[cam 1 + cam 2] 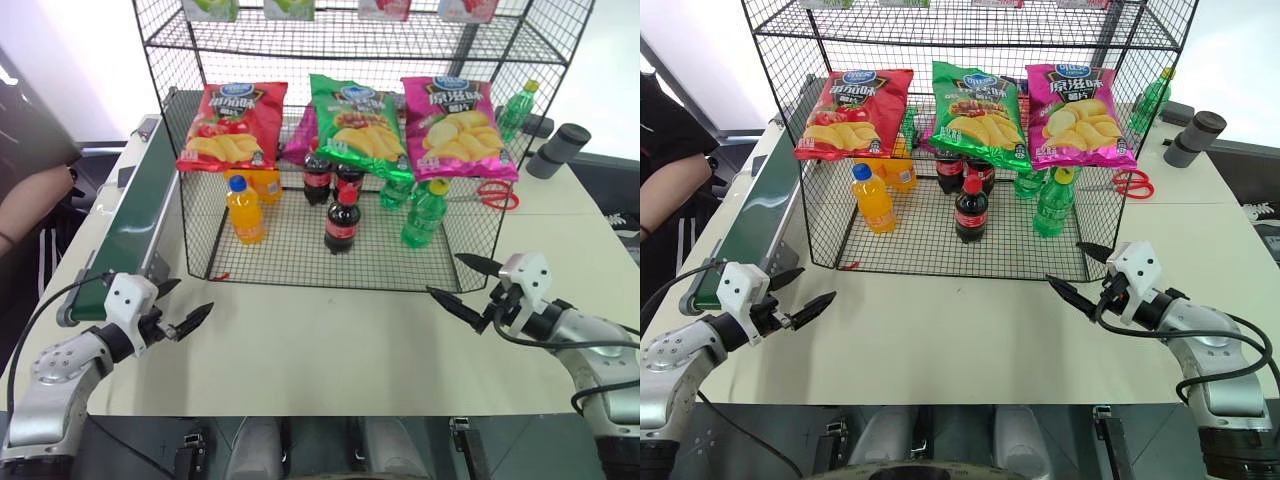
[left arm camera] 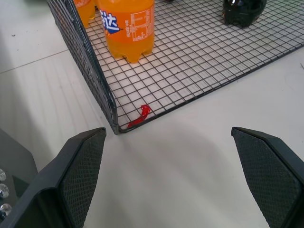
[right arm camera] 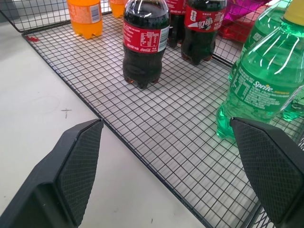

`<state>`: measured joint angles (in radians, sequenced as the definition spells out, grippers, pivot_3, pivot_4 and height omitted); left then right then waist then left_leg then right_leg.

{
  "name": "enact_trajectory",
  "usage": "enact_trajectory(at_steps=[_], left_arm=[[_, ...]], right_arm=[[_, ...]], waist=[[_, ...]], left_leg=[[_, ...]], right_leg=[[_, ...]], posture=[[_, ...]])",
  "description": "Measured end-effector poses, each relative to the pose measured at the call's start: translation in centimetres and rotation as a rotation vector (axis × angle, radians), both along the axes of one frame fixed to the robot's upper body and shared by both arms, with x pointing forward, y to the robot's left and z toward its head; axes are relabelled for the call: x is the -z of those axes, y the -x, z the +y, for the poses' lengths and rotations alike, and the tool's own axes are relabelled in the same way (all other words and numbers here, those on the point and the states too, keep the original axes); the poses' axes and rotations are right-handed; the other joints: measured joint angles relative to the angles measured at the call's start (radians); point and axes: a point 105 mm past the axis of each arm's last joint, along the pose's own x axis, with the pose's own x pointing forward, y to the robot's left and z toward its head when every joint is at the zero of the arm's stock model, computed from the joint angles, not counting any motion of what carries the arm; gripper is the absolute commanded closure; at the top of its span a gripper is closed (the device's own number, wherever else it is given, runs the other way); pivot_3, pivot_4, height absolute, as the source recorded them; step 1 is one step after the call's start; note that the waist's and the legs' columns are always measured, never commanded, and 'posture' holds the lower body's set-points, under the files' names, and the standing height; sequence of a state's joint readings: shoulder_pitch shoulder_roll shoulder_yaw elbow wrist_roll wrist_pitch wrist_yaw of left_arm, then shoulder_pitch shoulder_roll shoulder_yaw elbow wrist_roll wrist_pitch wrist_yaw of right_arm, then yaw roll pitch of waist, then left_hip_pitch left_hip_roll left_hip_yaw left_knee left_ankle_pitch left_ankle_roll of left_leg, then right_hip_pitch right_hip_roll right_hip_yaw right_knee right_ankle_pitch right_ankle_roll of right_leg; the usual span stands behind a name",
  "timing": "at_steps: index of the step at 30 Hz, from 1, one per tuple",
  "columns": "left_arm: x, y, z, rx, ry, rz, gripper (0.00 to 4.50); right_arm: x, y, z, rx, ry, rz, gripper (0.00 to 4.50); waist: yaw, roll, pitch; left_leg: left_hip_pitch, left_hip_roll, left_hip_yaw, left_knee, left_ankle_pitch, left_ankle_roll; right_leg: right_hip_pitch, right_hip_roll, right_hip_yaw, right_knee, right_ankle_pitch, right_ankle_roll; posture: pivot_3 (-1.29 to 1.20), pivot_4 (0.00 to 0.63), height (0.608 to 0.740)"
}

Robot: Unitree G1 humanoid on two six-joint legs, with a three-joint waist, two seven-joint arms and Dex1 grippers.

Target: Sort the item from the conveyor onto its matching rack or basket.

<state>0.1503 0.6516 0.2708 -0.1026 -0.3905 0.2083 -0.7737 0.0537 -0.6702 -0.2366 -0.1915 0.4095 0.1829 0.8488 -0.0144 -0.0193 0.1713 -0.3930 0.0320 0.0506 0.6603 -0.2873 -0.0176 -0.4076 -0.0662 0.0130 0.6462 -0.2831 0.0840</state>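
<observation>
A small cola bottle with a red cap and red label stands upright near the front of the black wire rack's grid floor, also seen in the right wrist view. Two more cola bottles stand behind it. The dark-green conveyor runs along the rack's left side. My left gripper hovers open over the table by the rack's front left corner. In front of the rack's right half, my right gripper is open too, facing the colas. Nothing is between the fingers of either.
Orange-drink bottles stand left in the rack, green Sprite bottles right. Three crisp bags lie on the shelf above. Red scissors and a grey cylinder sit right of the rack. A person's arm is beyond the conveyor.
</observation>
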Motion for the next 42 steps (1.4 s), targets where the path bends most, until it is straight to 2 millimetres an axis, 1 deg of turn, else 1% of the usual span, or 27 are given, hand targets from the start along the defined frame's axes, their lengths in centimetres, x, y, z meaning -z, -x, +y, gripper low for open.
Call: enact_trajectory(at_steps=[5,10,19,23,27,34,36,39,42], left_arm=[[0.0,0.1,0.0,0.003,0.002,0.001,0.00],[-0.4,0.0,0.3,-0.017,-0.007,-0.017,0.00],[-0.4,0.0,0.3,-0.024,-0.017,-0.019,0.00],[-0.1,0.3,0.5,-0.033,-0.021,-0.011,0.00],[0.0,0.6,0.6,-0.042,-0.026,-0.004,0.00],[-0.2,0.7,0.8,-0.062,-0.032,-0.024,0.00],[-0.7,0.2,0.7,-0.063,-0.030,-0.048,0.00],[-1.4,-0.3,0.5,-0.056,-0.029,-0.077,0.00],[-1.3,-0.1,0.4,-0.052,-0.032,-0.073,0.00]], right_arm=[[0.0,0.0,0.0,-0.001,0.002,-0.001,0.05],[0.0,0.0,-0.1,0.003,0.005,-0.004,0.05],[-0.5,-0.6,0.0,0.006,0.021,-0.027,0.05],[0.0,-0.8,0.3,-0.003,0.023,-0.013,0.05],[0.1,-1.2,0.6,-0.018,0.018,-0.022,0.05],[0.9,-1.6,0.8,-0.024,0.009,-0.018,0.05],[0.6,-2.0,1.0,-0.029,0.009,-0.032,0.05],[-0.7,-2.7,1.3,-0.041,0.010,-0.079,0.05],[-0.6,-2.8,1.4,-0.038,0.006,-0.082,0.05]], waist=[[0.000,0.000,0.000],[0.000,0.000,0.000],[0.000,0.000,0.000],[-0.001,0.000,0.000],[-0.001,0.000,0.000],[0.000,0.000,0.000],[0.000,0.000,0.000],[-0.001,0.000,0.000],[-0.002,0.000,0.000]], left_leg=[[0.000,0.000,0.000,0.000,0.000,0.000],[0.000,0.000,0.000,0.000,0.000,0.000],[0.000,0.000,0.000,0.000,0.000,0.000],[0.000,0.000,0.000,0.000,0.000,0.000],[0.000,0.000,0.000,0.000,0.000,0.000],[0.000,0.000,0.000,0.000,0.000,0.000],[0.000,0.000,0.000,0.000,0.000,0.000],[0.001,0.000,0.000,0.000,0.000,0.000],[0.000,0.000,0.001,-0.001,0.000,0.000]], right_leg=[[0.000,0.000,0.000,0.000,0.000,0.000],[0.000,0.000,0.000,0.000,0.000,0.000],[0.000,0.000,0.000,0.000,0.000,0.000],[0.000,0.000,0.000,0.000,0.000,0.000],[0.000,0.000,0.000,0.000,0.000,0.000],[0.000,0.000,0.000,0.000,0.000,0.000],[0.000,0.000,0.000,0.001,0.000,0.000],[0.000,0.000,0.000,0.001,0.000,0.000],[0.000,0.000,0.000,0.000,0.000,0.000]], posture=[[0.00,0.150,0.740],[0.00,0.150,0.740],[0.00,0.150,0.740],[0.00,0.150,0.740],[0.00,0.150,0.740],[0.00,0.150,0.740],[0.00,0.150,0.740],[0.00,0.150,0.740],[0.00,0.150,0.740]])
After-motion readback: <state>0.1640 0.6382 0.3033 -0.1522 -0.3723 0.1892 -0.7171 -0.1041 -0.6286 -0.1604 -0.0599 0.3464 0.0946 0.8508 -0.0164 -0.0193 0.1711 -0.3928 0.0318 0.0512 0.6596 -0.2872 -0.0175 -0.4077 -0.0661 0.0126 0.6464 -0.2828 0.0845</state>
